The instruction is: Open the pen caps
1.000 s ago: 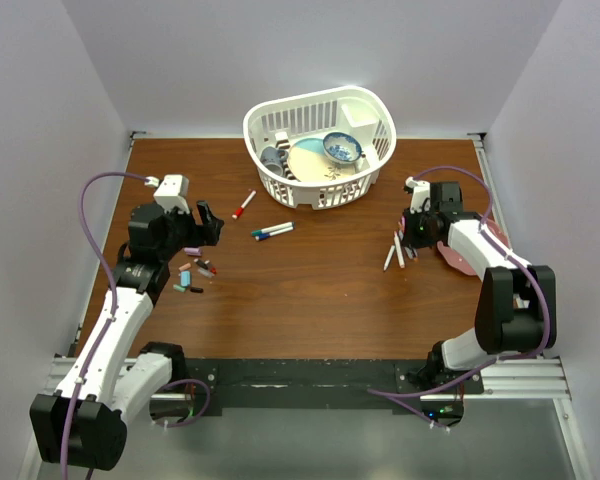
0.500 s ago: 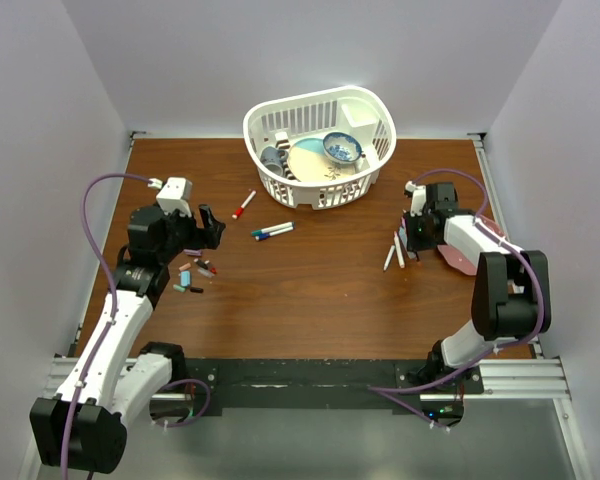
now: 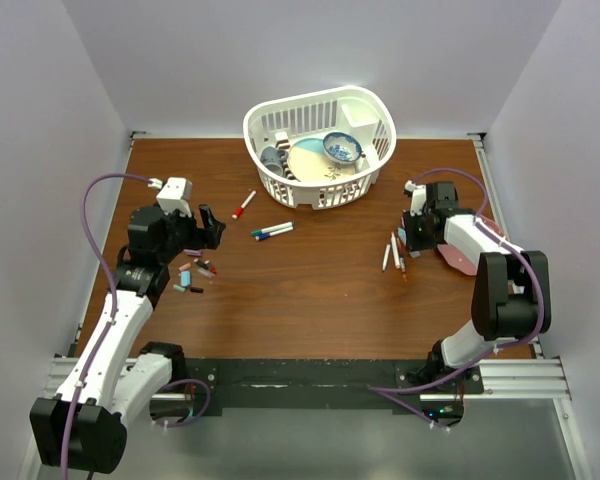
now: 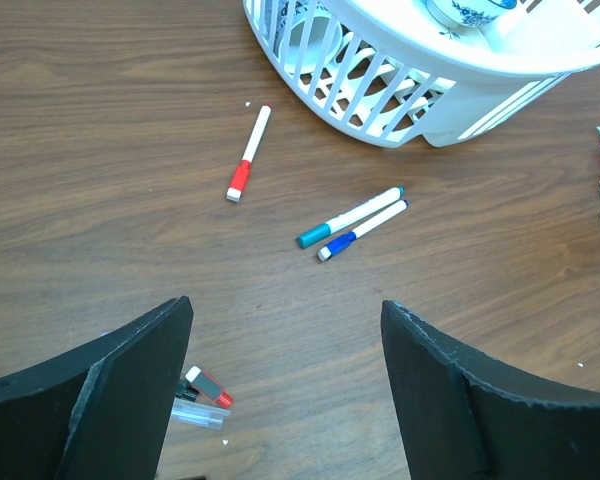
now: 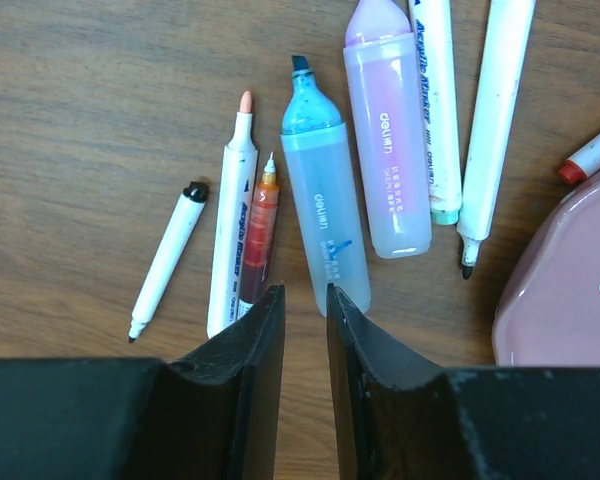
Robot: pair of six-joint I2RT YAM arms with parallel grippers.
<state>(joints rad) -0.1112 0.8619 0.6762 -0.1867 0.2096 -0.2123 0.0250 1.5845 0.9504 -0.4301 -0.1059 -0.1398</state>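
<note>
The left pincer (image 4: 283,305) hangs above the surface (image 4: 100,120) with its jaws wide apart and nothing between them. Close by its left finger lies a loose red-and-black cap (image 4: 209,386), with a clear piece (image 4: 196,413) just beside it. The overhead view shows a few more loose caps (image 3: 185,279) scattered just behind the pincer. Ahead of it lie three markers with caps on: a red cap (image 4: 239,181) ahead and to the left, and a teal cap (image 4: 310,237) and a blue cap (image 4: 336,248) side by side straight ahead. Beyond them stands a white basket (image 4: 420,110).

The right pincer (image 5: 303,295) sits low over the surface, its jaws a narrow slit apart and gripping nothing. Right at its tips lie a blue highlighter (image 5: 325,200) and a thin reddish pen (image 5: 260,235), both uncapped. Left of these are an orange-tipped marker (image 5: 230,230) and a short black-tipped pen (image 5: 170,255). To the right are a pink highlighter (image 5: 385,130) and two white barrels (image 5: 495,120), then a pink plate (image 5: 565,290).
</note>
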